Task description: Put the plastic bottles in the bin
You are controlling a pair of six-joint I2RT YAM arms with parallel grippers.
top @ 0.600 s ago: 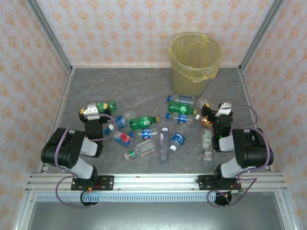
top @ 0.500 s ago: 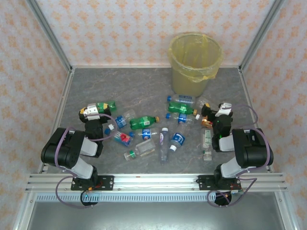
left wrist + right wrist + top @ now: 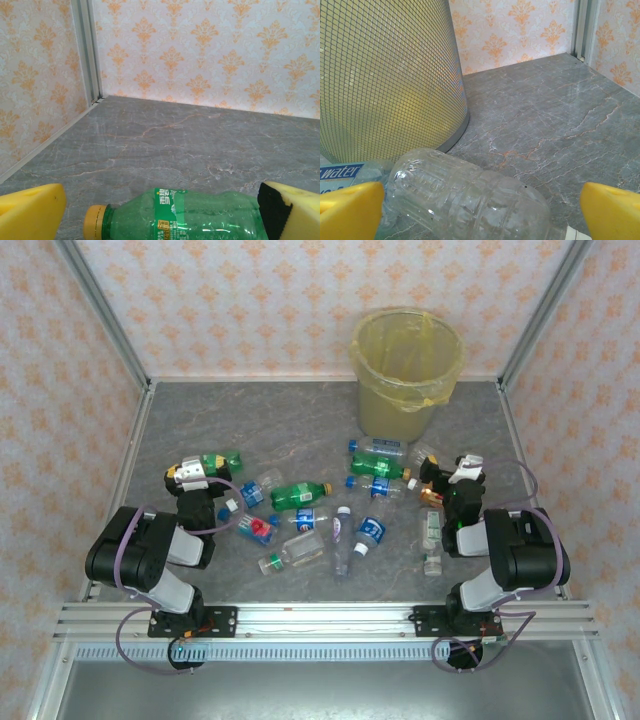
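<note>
Straddling, left pincer (image 3: 160, 215): spread wide, a yellow pad (image 3: 30, 212) on each side, nothing pinched.
Between its pads: green bottle (image 3: 200, 217) lying on its side on the surface (image 3: 165, 145), yellow cap toward the left pad, body running to the right one.
Right pincer (image 3: 481, 210): spread wide too, holding nothing.
Between its pads: clear bottle (image 3: 465, 200) lying crosswise, ribbed, no label showing.
Just beyond, to its left: bin (image 3: 385, 75), its wall close behind that bottle, with a blue-labelled bottle (image 3: 340, 175) at its foot.
Between the two pincers: other bottles (image 3: 300, 495) scattered flat on the surface.
Handling, my read: they look empty, so light. The walls are thin and will dent. Round and slick, so likely to roll or squirt out.
Where to grip: across the mid-body, at the label or ribs, not the tapering neck. Close gently.
</note>
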